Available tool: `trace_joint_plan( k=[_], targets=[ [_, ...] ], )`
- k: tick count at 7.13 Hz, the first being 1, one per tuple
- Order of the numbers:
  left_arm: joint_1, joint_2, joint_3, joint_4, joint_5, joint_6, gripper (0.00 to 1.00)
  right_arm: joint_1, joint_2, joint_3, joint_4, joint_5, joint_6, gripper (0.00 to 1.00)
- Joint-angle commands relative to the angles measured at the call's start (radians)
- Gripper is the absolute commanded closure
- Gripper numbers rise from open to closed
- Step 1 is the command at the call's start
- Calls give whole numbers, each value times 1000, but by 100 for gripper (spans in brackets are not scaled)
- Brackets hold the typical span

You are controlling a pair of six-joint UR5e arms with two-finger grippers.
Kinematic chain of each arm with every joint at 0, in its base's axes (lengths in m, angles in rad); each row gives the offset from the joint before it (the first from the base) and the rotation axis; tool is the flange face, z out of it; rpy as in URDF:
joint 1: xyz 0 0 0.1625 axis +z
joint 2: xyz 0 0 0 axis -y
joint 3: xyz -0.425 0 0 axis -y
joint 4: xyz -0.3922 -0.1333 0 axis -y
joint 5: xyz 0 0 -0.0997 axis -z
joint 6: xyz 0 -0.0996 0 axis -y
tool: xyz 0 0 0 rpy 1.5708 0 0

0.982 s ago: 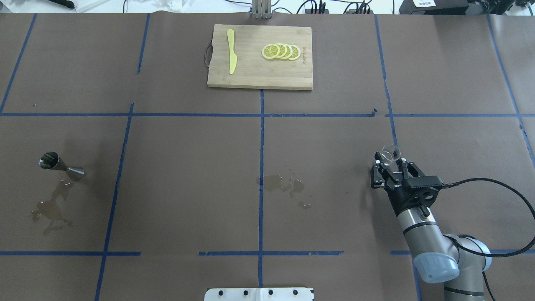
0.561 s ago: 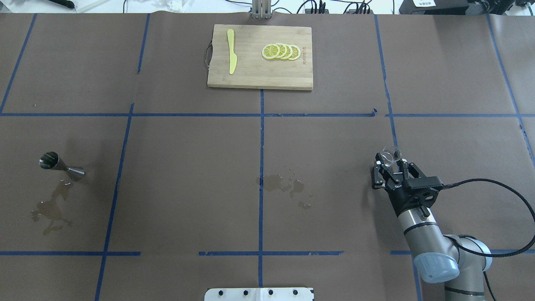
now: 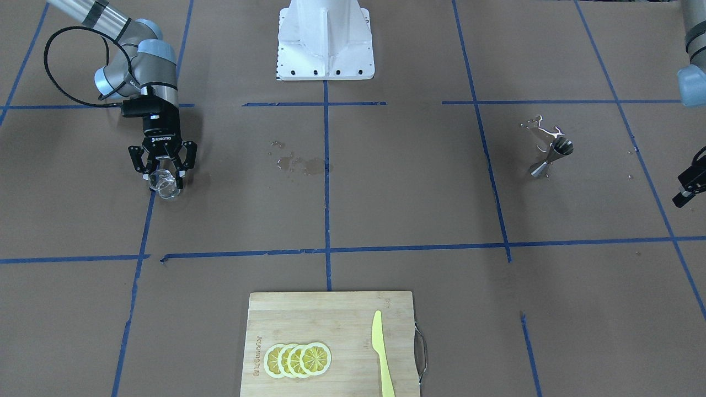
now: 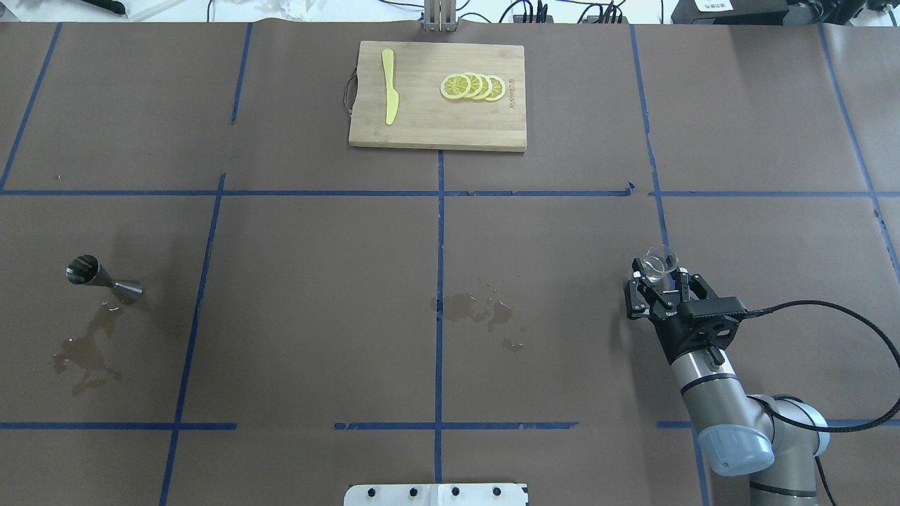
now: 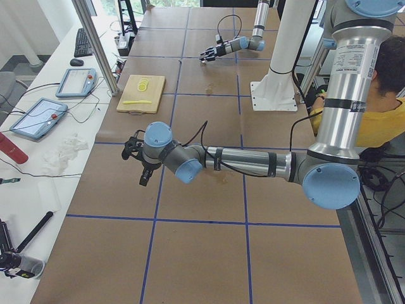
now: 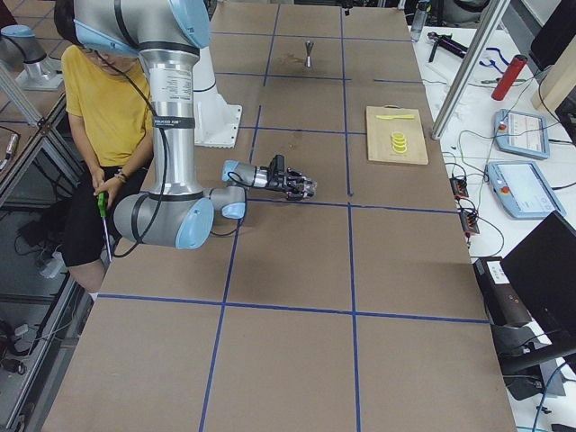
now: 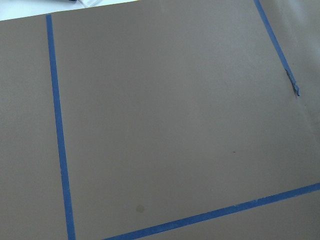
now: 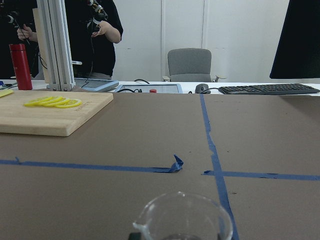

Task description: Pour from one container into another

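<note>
The small clear glass cup (image 4: 661,260) (image 3: 164,187) stands upright on the brown table at the robot's right. My right gripper (image 4: 658,280) (image 3: 164,175) sits low just behind it, open, with its fingertips flanking the cup's near side. Only the cup's rim (image 8: 183,216) shows at the bottom of the right wrist view. The steel jigger (image 4: 104,275) (image 3: 551,156) stands far off at the robot's left, beside a wet stain. Of my left gripper (image 3: 688,188) (image 5: 142,170) only a black piece shows at the front view's edge, and the gripper is open.
A brown spill (image 4: 86,351) lies beside the jigger and another spill (image 4: 479,310) near the table's middle. A wooden cutting board (image 4: 422,126) with lemon slices (image 4: 472,87) and a yellow knife (image 4: 389,86) lies at the far edge.
My right gripper has barely moved, and the cup is still between its fingertips. The cup and the jigger have stayed where they were.
</note>
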Motion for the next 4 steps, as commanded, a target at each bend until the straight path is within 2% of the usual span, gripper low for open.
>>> trace_joint_plan(
  k=[1,4],
  targets=[
    [0,9,-4,-1,0,0,0,0,1,2,1,0,0,17],
    [0,11,-9,-2,0,-2,0,0,1,2,1,0,0,16]
  ],
)
